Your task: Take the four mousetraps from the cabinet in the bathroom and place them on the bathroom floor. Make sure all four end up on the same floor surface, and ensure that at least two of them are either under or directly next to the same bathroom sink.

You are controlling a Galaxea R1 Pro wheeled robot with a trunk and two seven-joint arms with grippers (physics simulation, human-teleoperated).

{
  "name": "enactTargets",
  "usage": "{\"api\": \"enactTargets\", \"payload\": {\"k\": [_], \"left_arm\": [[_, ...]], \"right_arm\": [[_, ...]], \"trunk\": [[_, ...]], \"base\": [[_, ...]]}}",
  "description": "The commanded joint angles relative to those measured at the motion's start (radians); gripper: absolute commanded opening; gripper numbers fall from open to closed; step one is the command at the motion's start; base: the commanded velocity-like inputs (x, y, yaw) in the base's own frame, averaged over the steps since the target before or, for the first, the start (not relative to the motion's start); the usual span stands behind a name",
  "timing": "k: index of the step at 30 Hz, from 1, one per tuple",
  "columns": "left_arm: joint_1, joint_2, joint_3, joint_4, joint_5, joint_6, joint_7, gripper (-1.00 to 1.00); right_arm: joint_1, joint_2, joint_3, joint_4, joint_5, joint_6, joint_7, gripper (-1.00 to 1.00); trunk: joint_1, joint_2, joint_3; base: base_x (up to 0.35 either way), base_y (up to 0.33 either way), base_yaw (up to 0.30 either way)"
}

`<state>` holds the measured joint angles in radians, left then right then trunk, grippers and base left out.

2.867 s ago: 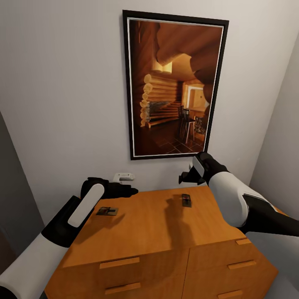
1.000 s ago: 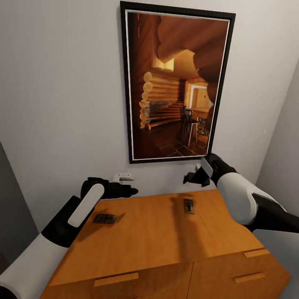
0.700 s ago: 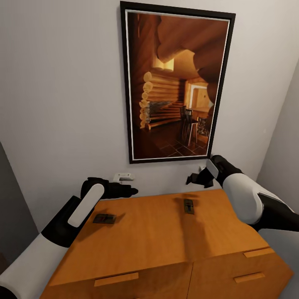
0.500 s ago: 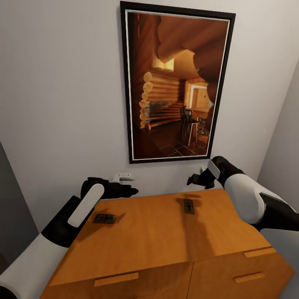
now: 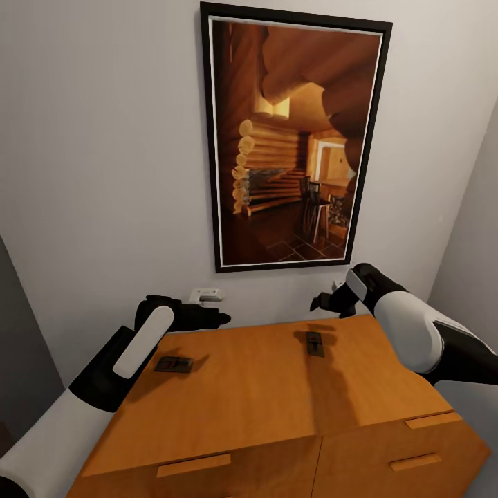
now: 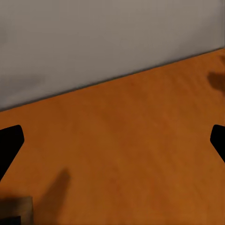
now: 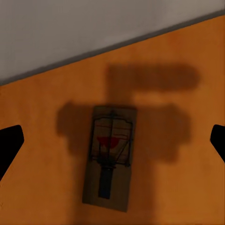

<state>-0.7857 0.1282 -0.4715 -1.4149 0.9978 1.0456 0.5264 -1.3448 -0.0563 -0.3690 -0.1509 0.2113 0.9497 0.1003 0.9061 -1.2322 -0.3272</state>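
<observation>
Running across the near edge of the head view, the drawer fronts [image 5: 207, 465] of the orange-brown cabinet [image 5: 263, 394] carry slim bar handles, and above them spreads its flat wooden top. The left arm reaches in over that top's left side, its forearm white and dark, and the left gripper [image 5: 211, 319] hangs above the back left corner; in the left wrist view its two dark fingertips [image 6: 9, 145] sit at opposite edges of the picture, set wide apart with nothing between them, over bare wood near the wall. A mousetrap [image 5: 173, 364] lies flat on the top just below and beside the left forearm, and a corner of a tan board [image 6: 16, 211] peeks into the left wrist view. Farther right, a second mousetrap [image 5: 315, 343] lies flat toward the back of the top, in the shadow of the right arm. The right gripper [image 5: 325, 302] hovers directly above it, apart from it; the right wrist view shows this trap [image 7: 110, 157] centred between widely spread fingertips [image 7: 9, 143], its dark wire parts and a red patch visible on the board. Behind the cabinet rises a pale wall [image 5: 104, 173] with a small white fitting [image 5: 206, 295] and a tall black-framed picture [image 5: 290, 138] of a log-cabin interior.
</observation>
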Motion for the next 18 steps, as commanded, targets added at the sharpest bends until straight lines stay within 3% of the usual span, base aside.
{"api": "enactTargets", "payload": {"k": [1,18], "left_arm": [[-0.001,0.001,-0.002,-0.001,0.010,0.001,0.010,1.00],[-0.001,0.001,-0.001,-0.001,0.010,0.001,0.010,1.00]], "right_arm": [[-0.001,0.000,-0.002,0.002,0.011,0.001,0.011,1.00],[0.000,0.003,-0.001,0.055,0.012,-0.051,0.012,1.00]], "trunk": [[0.000,-0.001,-0.001],[0.000,-0.001,-0.001]], "base": [[0.000,0.000,0.000],[0.000,0.000,0.000]]}}
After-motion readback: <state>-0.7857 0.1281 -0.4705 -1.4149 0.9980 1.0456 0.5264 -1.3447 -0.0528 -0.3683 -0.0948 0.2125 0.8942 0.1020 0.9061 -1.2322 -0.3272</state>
